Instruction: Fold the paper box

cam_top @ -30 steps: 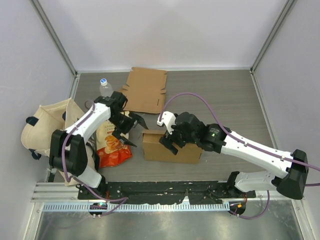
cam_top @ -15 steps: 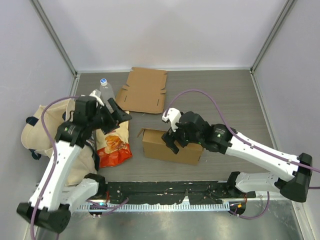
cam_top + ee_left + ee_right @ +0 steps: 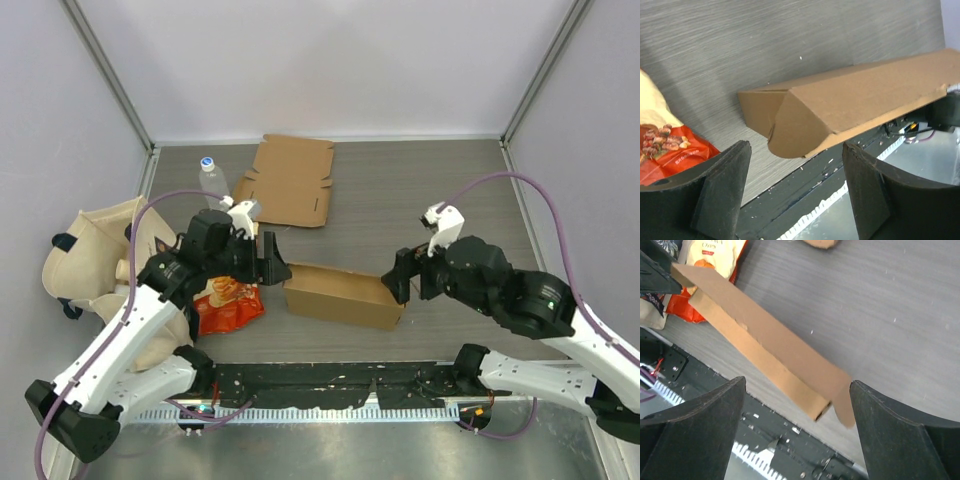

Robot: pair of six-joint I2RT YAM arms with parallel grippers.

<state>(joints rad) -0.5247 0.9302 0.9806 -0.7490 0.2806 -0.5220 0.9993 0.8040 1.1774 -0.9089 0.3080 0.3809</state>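
The paper box [image 3: 343, 295] lies on the bench [image 3: 450, 200] as a long, low, half-formed shell, directly between my 2 claws. One end sits just ahead of my left claw [image 3: 268, 262] and the other just ahead of my right claw [image 3: 400, 280].

I judge it light, thin card: stiff along its panels, willing to bend only at the creases, and easy to crush or send sliding on this smooth surface. I would grip a wall edge or an end flap, never the hollow middle. The loose flap [image 3: 842, 410] beyond my right fingers looks like the natural hold.

My left claw [image 3: 796, 150] has its jaws apart and empty, held well above the bench and aimed at the rounded end of the box [image 3: 850, 105]. My right claw [image 3: 795, 390] is also spread wide on nothing, angled down over the box [image 3: 755, 335]. Both forearms reach inward.
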